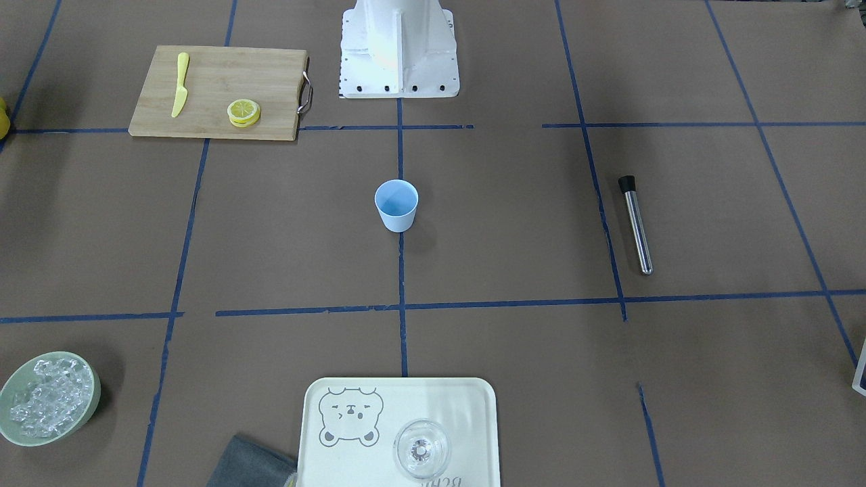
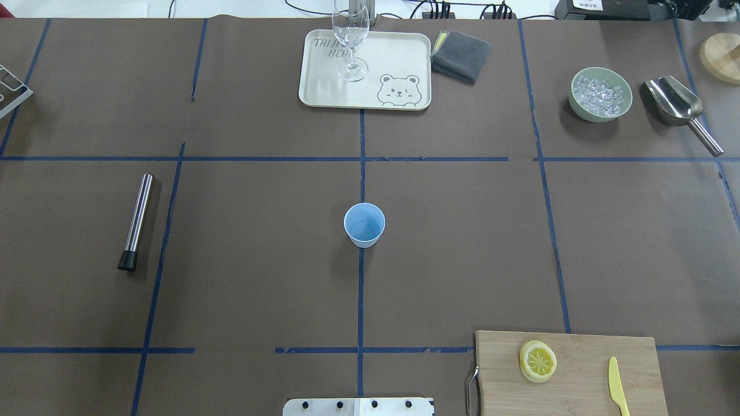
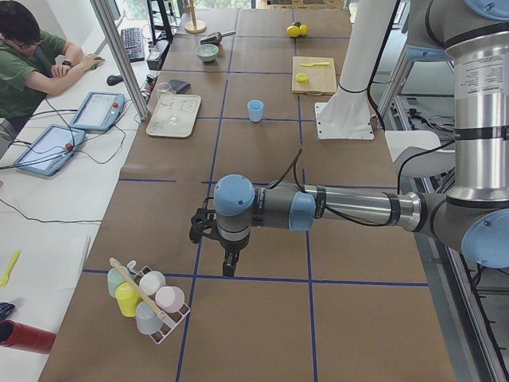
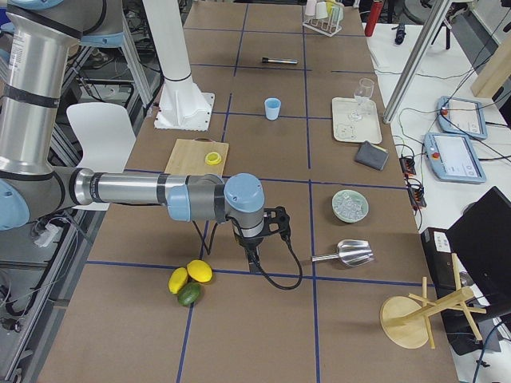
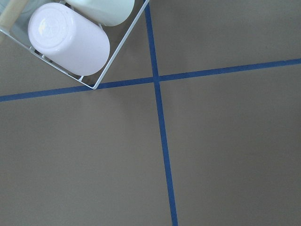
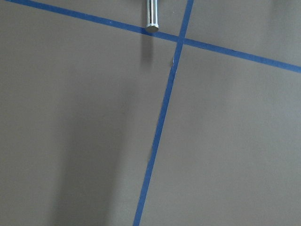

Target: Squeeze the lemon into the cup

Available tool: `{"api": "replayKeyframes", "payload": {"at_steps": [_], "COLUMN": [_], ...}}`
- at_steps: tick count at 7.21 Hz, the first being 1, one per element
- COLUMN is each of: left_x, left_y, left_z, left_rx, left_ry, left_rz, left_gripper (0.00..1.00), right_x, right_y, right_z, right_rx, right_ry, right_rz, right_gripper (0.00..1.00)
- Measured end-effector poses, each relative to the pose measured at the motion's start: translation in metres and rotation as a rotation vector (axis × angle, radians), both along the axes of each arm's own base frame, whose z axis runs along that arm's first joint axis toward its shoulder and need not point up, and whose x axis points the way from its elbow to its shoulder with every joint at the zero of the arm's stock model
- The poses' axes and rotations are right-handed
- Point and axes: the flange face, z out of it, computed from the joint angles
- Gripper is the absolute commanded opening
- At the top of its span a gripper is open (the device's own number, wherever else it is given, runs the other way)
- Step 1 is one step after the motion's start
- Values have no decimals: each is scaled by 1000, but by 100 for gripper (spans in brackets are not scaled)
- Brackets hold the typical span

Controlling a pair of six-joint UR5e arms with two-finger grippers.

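Observation:
A stack of thin yellow lemon slices (image 1: 243,112) lies on a wooden cutting board (image 1: 216,74); it also shows in the overhead view (image 2: 537,361). The pale blue cup (image 1: 396,205) stands upright and empty at the table's middle (image 2: 364,225). My left gripper (image 3: 229,267) hangs over bare table far from the cup, near a mug rack; it shows only in the left side view, so I cannot tell if it is open. My right gripper (image 4: 254,259) hangs past the board, near whole fruit; I cannot tell its state either.
A yellow knife (image 2: 617,394) lies on the board. A clear glass (image 2: 350,40) stands on a bear tray (image 2: 324,86). A bowl of ice (image 2: 600,94), a metal scoop (image 2: 679,107), a steel muddler (image 2: 136,222), a mug rack (image 3: 147,298) and whole lemons (image 4: 192,278) are around.

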Motion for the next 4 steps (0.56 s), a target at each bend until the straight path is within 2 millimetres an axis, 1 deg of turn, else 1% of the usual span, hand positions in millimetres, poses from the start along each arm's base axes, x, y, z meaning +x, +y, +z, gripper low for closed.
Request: {"api": "replayKeyframes", "payload": {"at_steps": [1, 3, 4], "left_x": [0, 1, 1], "left_y": [0, 0, 0], "left_z": [-1, -2, -2], "left_rx": [3, 4, 5], "left_ry": [0, 1, 2], "left_rz": [0, 1, 0], "left_gripper": [100, 100, 100], "right_x": [-1, -3, -5], "right_y": [-8, -12, -14], "right_z": [-11, -29, -41], "right_rx": [15, 25, 58], "right_ry": [-13, -48, -55], "right_rz": [7, 30, 38], "right_gripper": [100, 100, 100]}}
